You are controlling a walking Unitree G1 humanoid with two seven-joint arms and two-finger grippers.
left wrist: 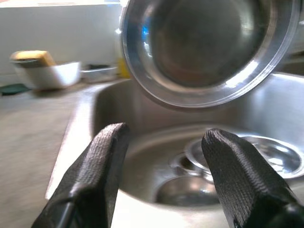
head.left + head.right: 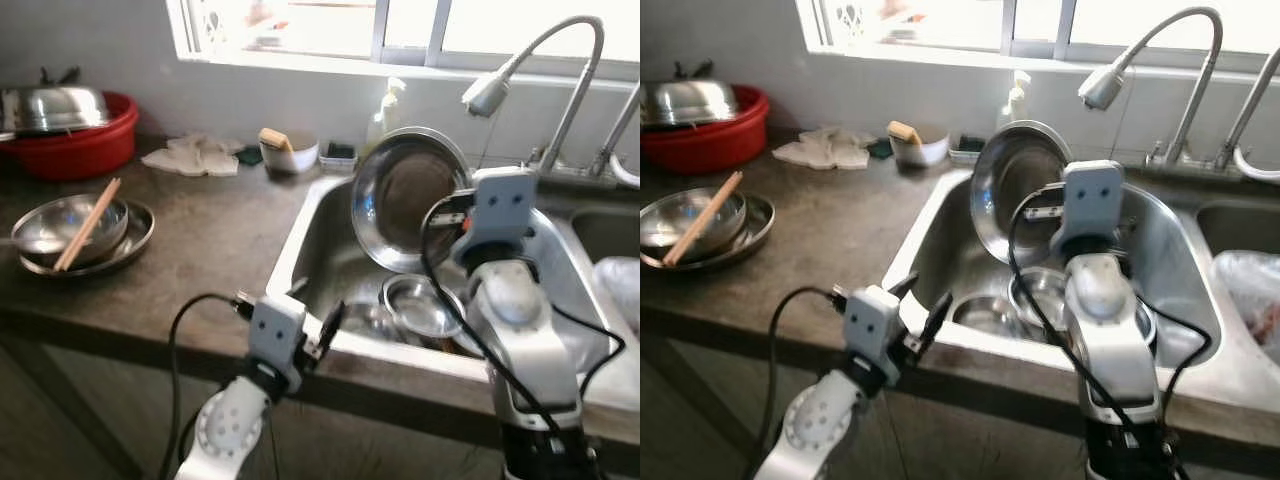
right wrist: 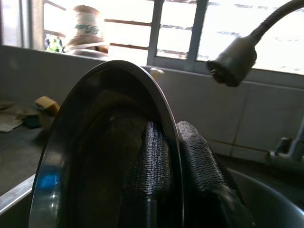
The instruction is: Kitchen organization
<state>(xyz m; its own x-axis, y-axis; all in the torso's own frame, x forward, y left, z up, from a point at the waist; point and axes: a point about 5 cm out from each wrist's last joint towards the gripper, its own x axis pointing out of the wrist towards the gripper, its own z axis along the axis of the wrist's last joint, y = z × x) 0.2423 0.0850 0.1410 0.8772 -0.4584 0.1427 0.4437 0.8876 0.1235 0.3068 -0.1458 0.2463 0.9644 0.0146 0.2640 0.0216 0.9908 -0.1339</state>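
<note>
A large steel plate (image 2: 405,195) is held up on edge above the sink (image 2: 310,225), its hollow facing me. My right gripper (image 3: 173,156) is shut on the plate's rim, one finger on each side. Smaller steel bowls (image 2: 420,305) lie in the sink bottom below it. At the counter's front edge, just left of the sink, my left gripper (image 2: 315,320) stands open and holds nothing; its fingers (image 1: 99,161) point toward the plate (image 1: 204,47).
Chopsticks (image 2: 88,222) rest across stacked steel bowls (image 2: 75,232) on the left counter. A red basin (image 2: 75,145) with a steel lid sits behind them. Cloths (image 2: 195,155), a white bowl with a sponge (image 2: 290,148), a soap bottle (image 2: 385,110) and a faucet (image 2: 540,60) line the back.
</note>
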